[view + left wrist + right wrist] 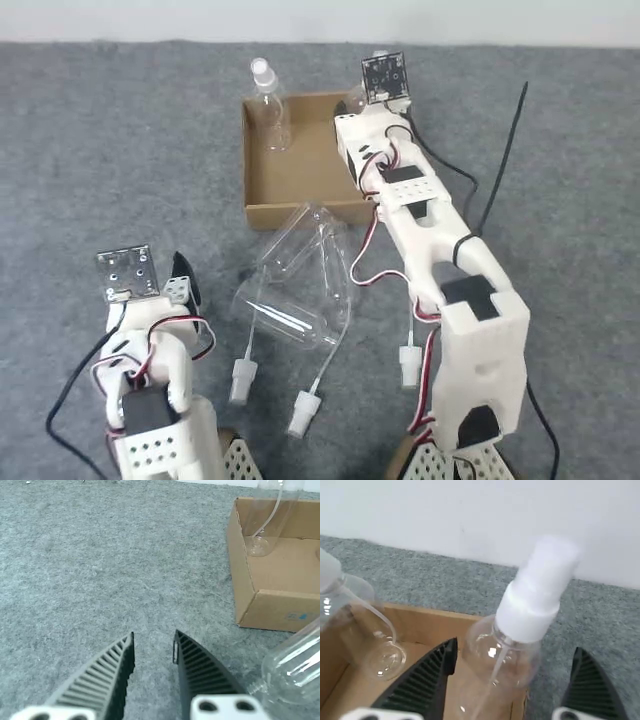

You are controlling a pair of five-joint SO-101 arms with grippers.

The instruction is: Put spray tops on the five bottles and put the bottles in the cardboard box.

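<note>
- My right gripper (515, 647) stands wide open either side of a capped bottle (492, 662), at the cardboard box (300, 213), upper centre of the high view.
- My left gripper (153, 635), lower left there, is narrowly parted over the carpet (75, 555), holding nothing.
- Three uncapped bottles (290, 310) lie mid-frame.

On the grey carpet (120, 150), an open cardboard box (300, 175) holds an upright bottle with a spray top (270, 115) in its far left corner. The right arm (420, 210) stretches over the box's right wall, with a second clear bottle (353, 99) partly hidden beside its wrist. Just in front of the box, three uncapped bottles (300, 280) lie heaped together, three loose spray tops (243, 378) with dip tubes lie nearer the arm bases, and the left arm (150, 340) sits at the near left, well apart from the box.
</note>
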